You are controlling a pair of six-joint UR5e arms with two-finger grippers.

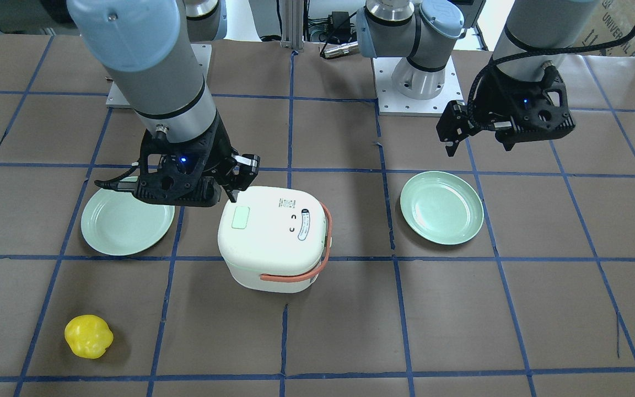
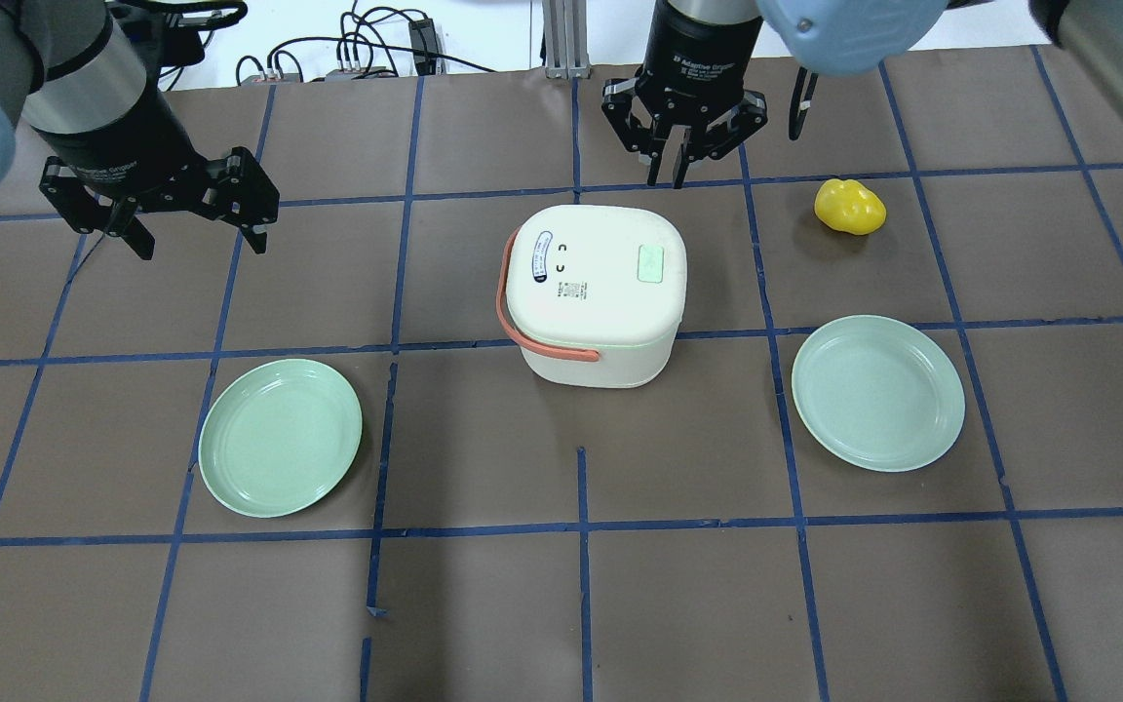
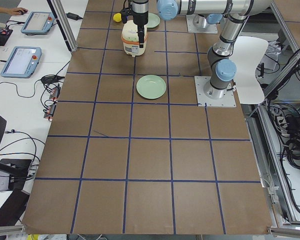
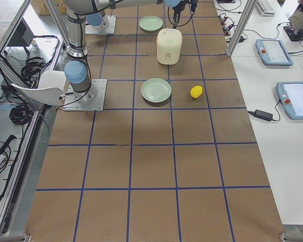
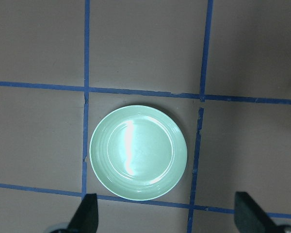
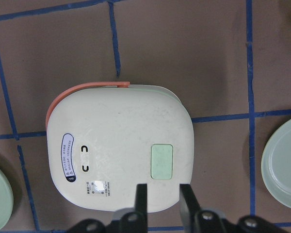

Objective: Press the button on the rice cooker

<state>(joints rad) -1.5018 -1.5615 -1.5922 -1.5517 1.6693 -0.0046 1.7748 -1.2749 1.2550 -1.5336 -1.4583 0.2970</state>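
A white rice cooker (image 1: 273,231) with an orange handle stands mid-table. It also shows in the overhead view (image 2: 600,283). A pale green rectangular button (image 1: 240,218) is on its lid and shows in the right wrist view (image 6: 162,161). My right gripper (image 1: 235,193) hangs over the lid's edge beside the button. Its fingers (image 6: 142,194) are almost together and hold nothing. I cannot tell whether they touch the lid. My left gripper (image 2: 201,239) is open and empty, well away from the cooker, above a green plate (image 5: 138,153).
Two pale green plates lie on either side of the cooker, one on my left (image 2: 280,437) and one on my right (image 2: 878,392). A yellow pepper-like object (image 2: 849,207) lies far right. Blue tape lines grid the brown table.
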